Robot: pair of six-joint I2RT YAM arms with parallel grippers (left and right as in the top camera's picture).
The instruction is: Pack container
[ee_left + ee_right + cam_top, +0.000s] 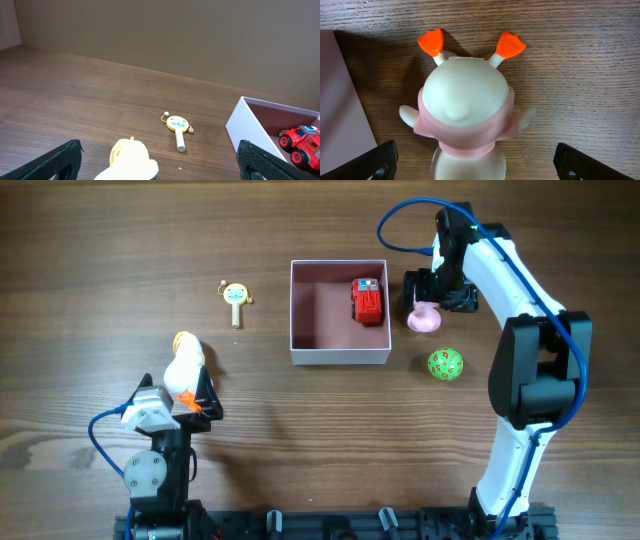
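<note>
The container [340,357] is a square white box with a dusty-pink inside at the table's middle; it holds a red toy truck [367,301] and shows in the left wrist view [247,125]. My right gripper [438,292] is open above a pink and white toy figure [423,318] with orange feet [462,112], just right of the container. My left gripper [190,402] is open over a white and yellow duck toy [184,364], whose orange feet point toward the gripper [132,160].
A yellow rattle on a stick [235,299] lies left of the container and shows in the left wrist view [177,127]. A green dotted ball [445,365] lies near the container's front right corner.
</note>
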